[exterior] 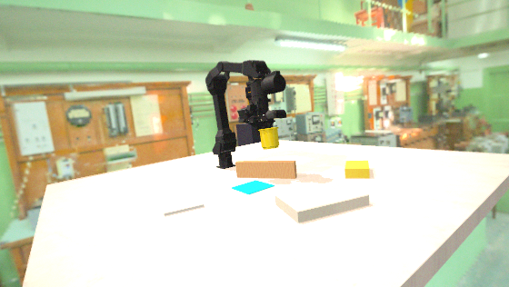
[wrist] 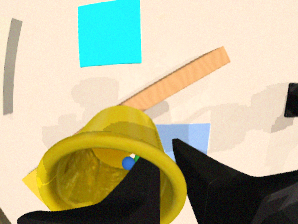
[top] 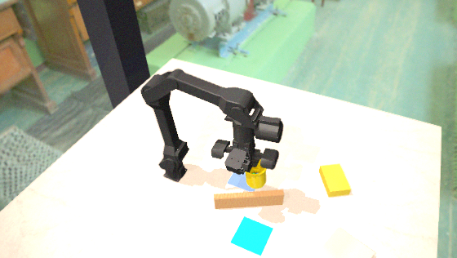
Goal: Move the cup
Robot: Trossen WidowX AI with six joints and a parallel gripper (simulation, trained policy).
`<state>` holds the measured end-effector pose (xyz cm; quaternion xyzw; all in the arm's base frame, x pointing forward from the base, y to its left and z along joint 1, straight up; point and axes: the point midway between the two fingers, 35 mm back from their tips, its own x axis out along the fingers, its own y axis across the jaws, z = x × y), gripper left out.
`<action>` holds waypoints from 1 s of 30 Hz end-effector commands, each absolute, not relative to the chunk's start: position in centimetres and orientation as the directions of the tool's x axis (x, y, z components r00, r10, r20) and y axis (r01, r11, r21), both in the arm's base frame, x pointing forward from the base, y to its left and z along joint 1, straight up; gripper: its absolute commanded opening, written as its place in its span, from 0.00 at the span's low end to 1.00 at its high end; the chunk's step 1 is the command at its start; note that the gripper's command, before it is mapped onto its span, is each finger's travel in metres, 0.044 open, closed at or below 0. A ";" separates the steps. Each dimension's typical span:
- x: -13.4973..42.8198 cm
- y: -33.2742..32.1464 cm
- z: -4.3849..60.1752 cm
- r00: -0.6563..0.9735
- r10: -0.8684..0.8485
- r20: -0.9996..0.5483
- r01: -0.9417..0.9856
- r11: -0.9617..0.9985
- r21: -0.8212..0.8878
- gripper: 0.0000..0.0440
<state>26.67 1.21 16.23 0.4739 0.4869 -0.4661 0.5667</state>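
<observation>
The yellow cup [top: 256,180] [exterior: 269,138] [wrist: 120,119] is in the air above the table, near the blue pad, slightly tilted at most. My gripper [top: 250,168] [exterior: 266,126] [wrist: 164,146] is shut on the cup's wall, one finger inside the cup and one outside. A blue marble [wrist: 128,163] lies inside the cup, with bits of a green and a white one beside it; the finger hides part of the inside. The blue pad [top: 240,182] [wrist: 199,134] lies below, partly hidden. The cyan pad [top: 251,236] [exterior: 253,187] [wrist: 110,34] lies beyond the wooden bar with nothing on it.
The wooden bar [top: 249,200] [exterior: 265,170] [wrist: 175,81] stands on the table between the two pads. A yellow block [top: 334,180] [exterior: 357,170] lies off to the right. A pale flat slab [exterior: 334,210] lies in front of it in the exterior view.
</observation>
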 end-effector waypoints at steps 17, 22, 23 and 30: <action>31.5 -5.6 15.2 0.196 -0.126 -0.973 0.979 -0.034 0.201 0.00; 32.4 -7.1 14.1 0.204 -0.138 -0.969 0.975 -0.062 0.214 0.00; 32.5 -7.4 13.8 0.205 -0.140 -0.969 0.974 -0.067 0.216 0.00; 33.0 -8.6 11.9 0.204 -0.148 -0.968 0.971 -0.091 0.219 0.00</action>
